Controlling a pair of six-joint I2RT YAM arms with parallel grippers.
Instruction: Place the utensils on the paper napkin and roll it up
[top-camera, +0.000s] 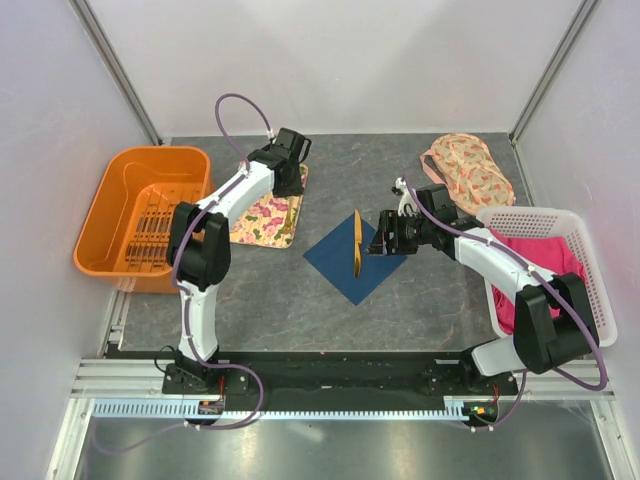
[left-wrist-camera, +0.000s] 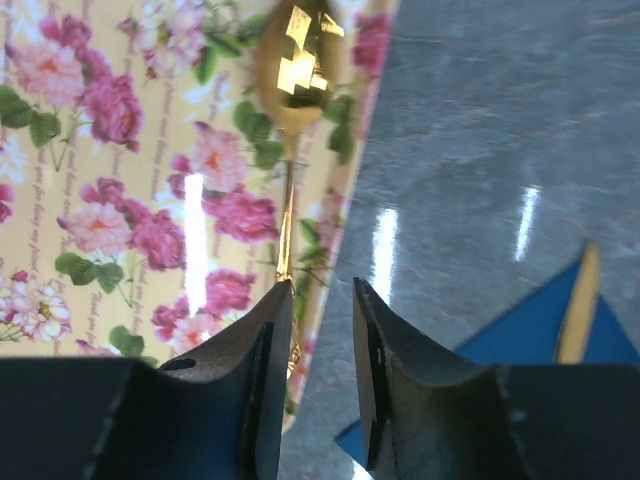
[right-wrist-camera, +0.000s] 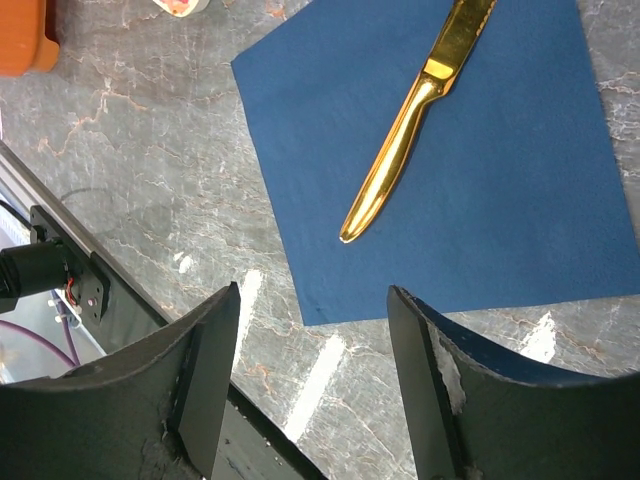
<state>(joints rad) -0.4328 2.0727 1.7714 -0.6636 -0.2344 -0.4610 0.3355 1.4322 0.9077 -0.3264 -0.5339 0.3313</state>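
On the table, the navy paper napkin lay as a diamond between the arms. The floral tray sat to its left, apart from it. One gold knife rested on the napkin, and the spoon lay along the tray's right edge.

My right pincer hung wide and empty above the napkin's near corner. My left pincer stood narrow over the spoon handle, gripping nothing.

I judged the risk to be there. The handle ran under the left fingertip rather than between the two, so closing could nudge the thin metal off the glossy tray or miss it.

Faint script ran through the tray's print, but I could not read it.
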